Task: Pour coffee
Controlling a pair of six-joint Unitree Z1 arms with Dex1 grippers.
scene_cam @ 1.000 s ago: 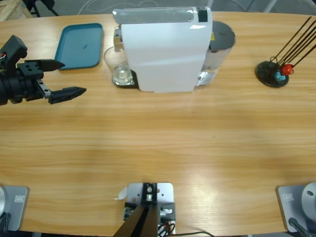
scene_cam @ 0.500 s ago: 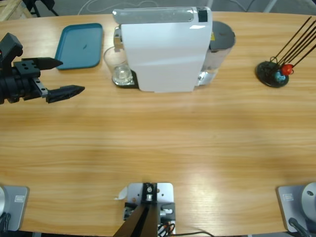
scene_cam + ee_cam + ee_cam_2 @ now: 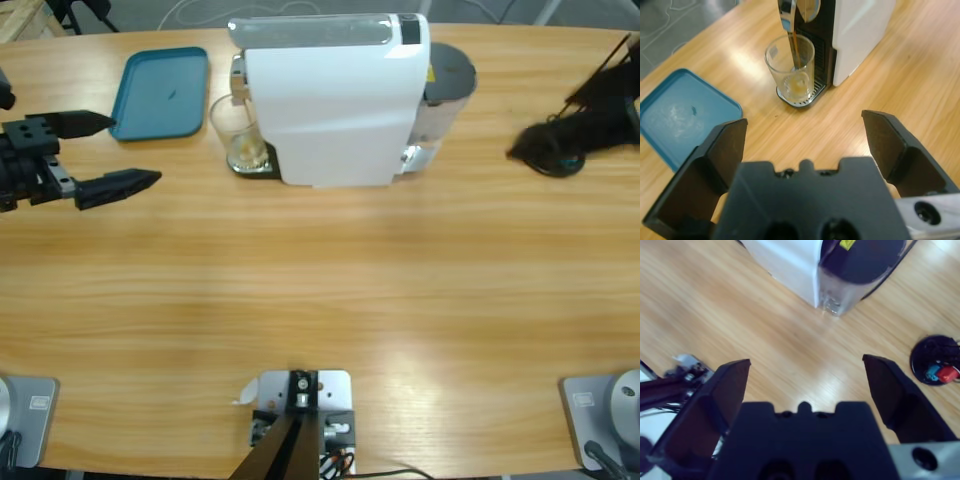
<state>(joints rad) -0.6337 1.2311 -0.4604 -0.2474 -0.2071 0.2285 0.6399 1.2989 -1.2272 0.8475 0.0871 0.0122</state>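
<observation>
Coffee (image 3: 795, 55) streams into the glass (image 3: 792, 67) under the machine (image 3: 335, 100), so the left gripper (image 3: 98, 152) (jaws apart, like the right's (image 3: 807, 385)) should wait clear.

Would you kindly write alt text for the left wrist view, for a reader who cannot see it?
A thin brown stream of coffee runs from a white coffee machine into a clear glass tumbler on its drip tray. In the foreground the left gripper is open and empty, with a teal tray on the wooden table to the left.

A long light wooden table (image 3: 330, 290) stands on grey floor (image 3: 670, 15).
</observation>
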